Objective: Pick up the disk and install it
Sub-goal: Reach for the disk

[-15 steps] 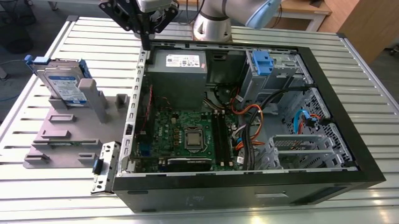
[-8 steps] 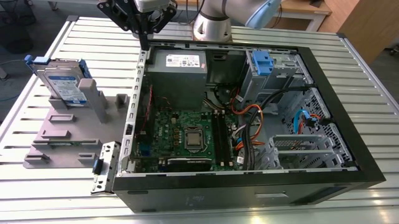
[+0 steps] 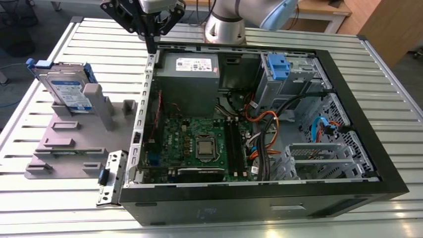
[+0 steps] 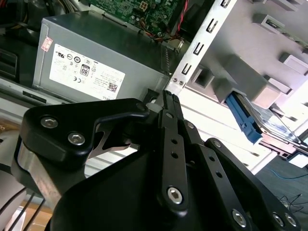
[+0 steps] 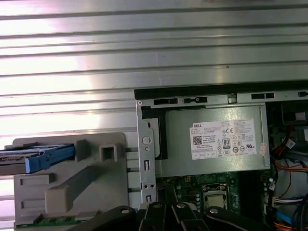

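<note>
the gripper (image 3: 152, 45) is seen clenched on nothing, fingers pressed together, pointed down over a corner of the opened computer case (image 3: 264, 203). the grey power supply (image 3: 188, 67) is housed in the case, just beside the tips. the disk (image 3: 66, 91) is stood upright in the grey holder (image 3: 66, 148), outside the case, well apart from the gripper.

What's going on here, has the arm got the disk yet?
Not yet. The arm's pincer hangs shut and empty above the wall of the open computer case, next to the power supply. The disk stands on edge in a grey holder on the slatted table, at the exterior view's left of the case, with nothing touching it.
</note>
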Robot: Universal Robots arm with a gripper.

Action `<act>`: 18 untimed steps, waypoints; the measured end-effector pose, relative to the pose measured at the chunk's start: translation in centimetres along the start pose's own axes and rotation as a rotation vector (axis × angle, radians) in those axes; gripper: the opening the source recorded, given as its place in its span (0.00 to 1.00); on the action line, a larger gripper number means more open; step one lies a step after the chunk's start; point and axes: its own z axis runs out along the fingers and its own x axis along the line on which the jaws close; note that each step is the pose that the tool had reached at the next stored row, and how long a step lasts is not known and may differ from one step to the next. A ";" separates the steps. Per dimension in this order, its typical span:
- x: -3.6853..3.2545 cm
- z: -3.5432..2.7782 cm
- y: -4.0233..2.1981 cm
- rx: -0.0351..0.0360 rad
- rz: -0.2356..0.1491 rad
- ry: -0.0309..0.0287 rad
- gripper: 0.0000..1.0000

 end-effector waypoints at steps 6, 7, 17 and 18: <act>0.17 0.00 -0.01 0.0001 0.000 0.0000 0.11; 0.17 0.00 -0.01 0.0001 0.000 0.0000 0.11; 0.56 0.03 -0.04 0.0000 0.000 0.0000 0.11; 0.63 0.03 -0.05 0.0001 0.000 0.0000 0.11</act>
